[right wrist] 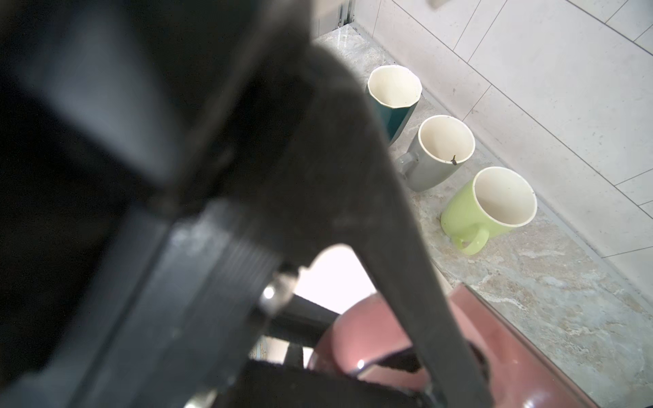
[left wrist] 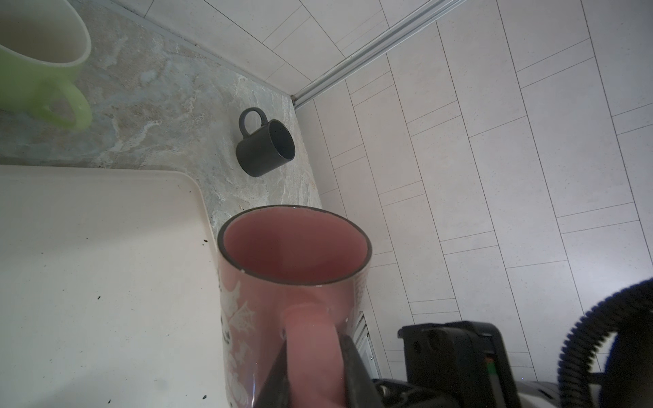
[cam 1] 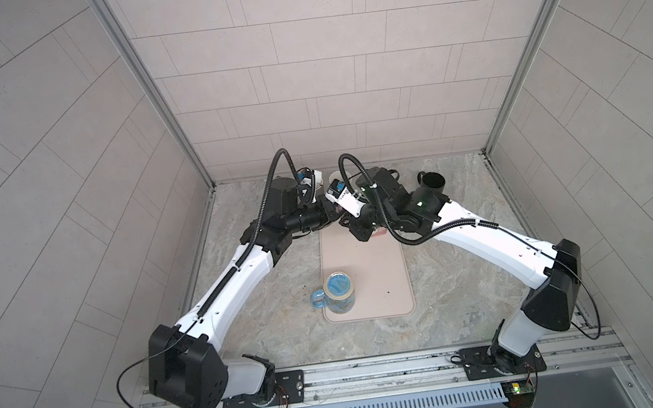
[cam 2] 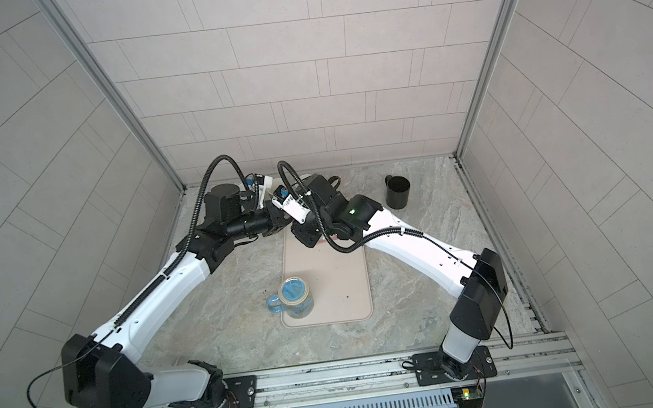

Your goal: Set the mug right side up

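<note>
The pink mug (left wrist: 293, 254) with white figures on its side is held tilted over the far right corner of the beige mat (left wrist: 88, 265), its open mouth facing toward my left wrist. My left gripper (left wrist: 312, 344) is shut on the handle, one black finger pressed against each side. My right gripper (right wrist: 395, 371) is shut on the pink handle (right wrist: 371, 339) from the opposite side. In both top views the two grippers (cam 1: 334, 212) (cam 1: 355, 229) meet at the mat's far end. They hide the mug there except for a pink sliver (cam 1: 380, 232).
A blue glass mug (cam 1: 339, 291) stands on the mat's near left corner (cam 1: 384, 282). A black mug (cam 1: 433, 184) stands upright at the back right. Along the back wall stand a green mug (right wrist: 491, 208), a grey mug (right wrist: 438, 155) and a teal cup (right wrist: 394, 95).
</note>
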Controlling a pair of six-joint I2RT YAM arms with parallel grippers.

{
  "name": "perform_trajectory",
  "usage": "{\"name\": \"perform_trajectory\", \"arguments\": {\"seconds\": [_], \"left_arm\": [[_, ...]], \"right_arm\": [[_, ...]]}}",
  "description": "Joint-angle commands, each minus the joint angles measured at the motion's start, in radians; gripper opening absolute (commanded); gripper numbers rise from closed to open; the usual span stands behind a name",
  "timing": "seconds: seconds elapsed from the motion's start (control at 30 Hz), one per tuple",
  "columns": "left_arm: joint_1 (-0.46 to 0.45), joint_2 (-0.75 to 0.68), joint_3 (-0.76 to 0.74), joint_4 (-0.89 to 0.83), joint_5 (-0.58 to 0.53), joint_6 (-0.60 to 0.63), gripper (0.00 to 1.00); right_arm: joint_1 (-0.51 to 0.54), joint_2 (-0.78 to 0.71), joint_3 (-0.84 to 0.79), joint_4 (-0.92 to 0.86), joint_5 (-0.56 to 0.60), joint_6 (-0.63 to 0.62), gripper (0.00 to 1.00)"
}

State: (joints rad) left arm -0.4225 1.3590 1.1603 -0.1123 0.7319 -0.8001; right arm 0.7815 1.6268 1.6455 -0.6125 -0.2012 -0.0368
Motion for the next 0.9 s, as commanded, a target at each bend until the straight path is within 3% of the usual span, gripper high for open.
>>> {"name": "perform_trajectory", "arguments": {"seconds": [0.0, 0.3, 0.63, 0.87], "left_arm": [[-0.029, 0.021, -0.006, -0.071, 0.035, 0.038, 0.0], [-0.03, 0.035, 0.058, -0.026, 0.023, 0.041, 0.0], [-0.029, 0.103, 0.121, -0.001, 0.016, 0.042, 0.0], [-0.03, 0.176, 0.172, 0.029, 0.039, 0.037, 0.0]], "right_arm": [[-0.004, -0.033, 0.082, 0.163, 0.003, -0.04, 0.0], [-0.033, -0.06, 0.031, 0.163, -0.022, -0.016, 0.01], [-0.051, -0.09, -0.008, 0.149, -0.032, -0.009, 0.14], [-0.068, -0.109, -0.036, 0.124, -0.023, -0.009, 0.17]]}}
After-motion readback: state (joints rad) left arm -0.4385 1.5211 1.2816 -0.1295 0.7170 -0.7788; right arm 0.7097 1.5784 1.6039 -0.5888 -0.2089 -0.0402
